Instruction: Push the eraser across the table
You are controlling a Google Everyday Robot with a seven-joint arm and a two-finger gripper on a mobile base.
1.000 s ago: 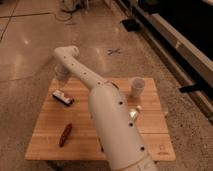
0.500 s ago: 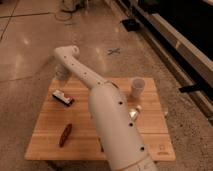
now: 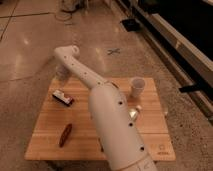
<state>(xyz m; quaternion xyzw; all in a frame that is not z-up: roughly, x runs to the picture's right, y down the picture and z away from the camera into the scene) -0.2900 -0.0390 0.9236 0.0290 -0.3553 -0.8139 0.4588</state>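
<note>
The eraser (image 3: 63, 97), a small oblong block with a white-and-red top and black base, lies near the far left of the light wooden table (image 3: 150, 127). My white arm reaches from the bottom of the view across the table to its far left corner. There it bends down, and the gripper (image 3: 61, 76) hangs shut above the table, a little behind the eraser and not touching it.
A reddish-brown elongated object (image 3: 65, 135) lies at the front left of the table. A pale cup (image 3: 137, 87) stands at the far right. A small light object (image 3: 134, 113) shows beside my arm. Shiny floor surrounds the table, with dark furniture along the right.
</note>
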